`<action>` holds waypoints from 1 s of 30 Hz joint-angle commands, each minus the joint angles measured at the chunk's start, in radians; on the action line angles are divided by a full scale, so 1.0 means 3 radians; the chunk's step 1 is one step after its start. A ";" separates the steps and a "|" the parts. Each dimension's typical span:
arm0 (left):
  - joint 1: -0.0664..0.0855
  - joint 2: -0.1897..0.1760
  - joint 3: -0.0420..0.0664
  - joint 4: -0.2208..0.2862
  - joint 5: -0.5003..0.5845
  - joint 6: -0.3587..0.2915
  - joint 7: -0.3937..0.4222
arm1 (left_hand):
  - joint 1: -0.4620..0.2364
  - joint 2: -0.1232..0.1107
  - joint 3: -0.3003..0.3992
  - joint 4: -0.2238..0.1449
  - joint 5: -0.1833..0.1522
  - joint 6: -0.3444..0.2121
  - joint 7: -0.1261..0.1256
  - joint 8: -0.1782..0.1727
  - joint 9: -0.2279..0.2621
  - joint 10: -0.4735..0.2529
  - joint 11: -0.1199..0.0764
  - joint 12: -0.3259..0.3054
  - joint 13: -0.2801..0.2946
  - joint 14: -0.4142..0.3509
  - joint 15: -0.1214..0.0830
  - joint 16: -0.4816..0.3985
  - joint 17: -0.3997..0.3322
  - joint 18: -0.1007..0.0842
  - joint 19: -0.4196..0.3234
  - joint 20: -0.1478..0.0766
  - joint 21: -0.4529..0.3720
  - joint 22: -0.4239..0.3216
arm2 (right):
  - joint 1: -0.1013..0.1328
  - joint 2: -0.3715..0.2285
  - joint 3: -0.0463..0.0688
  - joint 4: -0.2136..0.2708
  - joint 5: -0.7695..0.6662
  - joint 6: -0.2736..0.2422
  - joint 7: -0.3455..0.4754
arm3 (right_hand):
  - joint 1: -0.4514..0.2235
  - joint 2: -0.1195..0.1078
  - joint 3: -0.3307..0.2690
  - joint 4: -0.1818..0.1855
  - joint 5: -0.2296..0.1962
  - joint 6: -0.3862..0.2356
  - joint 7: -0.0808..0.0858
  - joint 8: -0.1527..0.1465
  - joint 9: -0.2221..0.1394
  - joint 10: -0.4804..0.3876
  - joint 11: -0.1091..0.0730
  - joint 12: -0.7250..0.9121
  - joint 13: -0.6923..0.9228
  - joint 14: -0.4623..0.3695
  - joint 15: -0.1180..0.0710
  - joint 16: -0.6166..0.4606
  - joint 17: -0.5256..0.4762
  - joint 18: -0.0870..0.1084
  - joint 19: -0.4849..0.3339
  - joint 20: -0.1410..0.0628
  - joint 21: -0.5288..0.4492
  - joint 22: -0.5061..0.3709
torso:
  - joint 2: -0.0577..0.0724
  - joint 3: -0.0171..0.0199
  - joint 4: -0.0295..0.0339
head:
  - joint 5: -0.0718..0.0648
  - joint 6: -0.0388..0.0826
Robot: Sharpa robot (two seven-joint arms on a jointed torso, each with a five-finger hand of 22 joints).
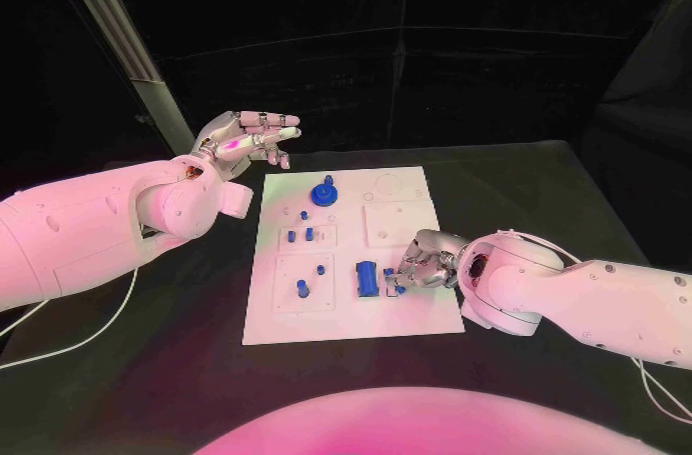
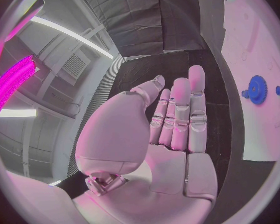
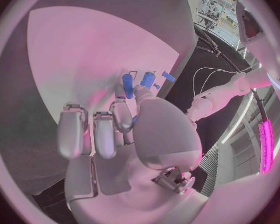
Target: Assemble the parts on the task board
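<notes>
Now, your right hand (image 1: 428,263) is raised over the right side of the task board (image 1: 411,320), fingers curled down towards the cluster of blue parts (image 1: 378,279) there. In the right wrist view a small blue peg (image 3: 128,86) stands just past the fingertips (image 3: 120,106), with a blue block (image 3: 147,79) and another short piece (image 3: 169,76) beside it. A fingertip looks to touch the peg, but you cannot tell from these pictures whether anything is truly pinched, so treat the grasp as unconfirmed.

Your left hand (image 1: 248,138) is raised off the far corner of the board, fingers straight, apart and holding nothing; the blue gear (image 2: 258,89) lies on the board below and to the right of its fingers.

These parts look like small rigid plastic: light, stiff, smooth-sided, likely to slip or tip if nudged from one side. Take the peg between thumb and one finger, around its middle, squeezing gently and squarely. The loose neighbours sit close, so keep the other fingers lifted clear of them.
</notes>
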 commanded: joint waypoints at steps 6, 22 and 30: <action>0.0007 0.0002 0.0002 0.0004 0.0010 0.0037 0.0015 | 0.0011 0.0013 -0.0006 -0.0016 0.0012 0.0005 -0.0002 0.0009 0.0003 -0.0023 0.0001 0.0013 -0.0005 -0.0020 0.0006 -0.0010 -0.0006 0.0044 -0.0029 -0.0001 -0.0016 -0.0005 | 0.0002 0.0030 0.0000 -0.0009 -0.0040 0.0001 -0.0030 | -0.0135 0.0040 -0.0125 0.0015 -0.0144 0.0058 -0.0022 -0.0024 0.0025 0.0012 -0.0001 -0.0008 0.0005 0.0239 -0.0016 0.0002 0.0377 -0.0059 0.0022 0.0007 0.0021 0.0008 | 0.0001 0.0002 -0.0001 | 0.0000 0.0002; 0.0007 0.0017 0.0002 -0.0013 0.0010 0.0043 0.0011 | 0.0011 0.0013 -0.0006 -0.0016 0.0012 0.0005 -0.0002 0.0009 0.0003 -0.0023 0.0001 0.0013 -0.0005 -0.0020 0.0006 -0.0010 -0.0006 0.0044 -0.0029 -0.0001 -0.0016 -0.0005 | 0.0002 0.0010 0.0000 0.0033 -0.0077 0.0019 0.0035 | -0.0297 0.0201 -0.0299 0.0042 -0.0166 0.0260 -0.0111 0.0097 0.0121 0.0075 -0.0073 0.0045 0.0063 0.0249 -0.0072 0.0026 0.0422 -0.0069 0.0044 -0.0039 0.0047 0.0061 | -0.0005 0.0004 -0.0001 | -0.0010 0.0004; 0.0006 0.0022 0.0002 -0.0019 0.0010 0.0045 0.0008 | 0.0011 0.0013 -0.0006 -0.0016 0.0012 0.0005 -0.0002 0.0009 0.0003 -0.0023 0.0001 0.0013 -0.0005 -0.0020 0.0006 -0.0010 -0.0006 0.0044 -0.0029 -0.0001 -0.0016 -0.0005 | 0.0002 -0.0032 0.0000 0.0058 -0.0084 -0.0029 0.0058 | -0.0330 0.0220 -0.0333 0.0042 -0.0141 0.0266 -0.0118 0.0108 0.0133 0.0083 -0.0081 0.0045 0.0068 0.0249 -0.0080 0.0028 0.0425 -0.0069 0.0046 -0.0048 0.0049 0.0064 | -0.0003 0.0003 -0.0003 | -0.0018 0.0007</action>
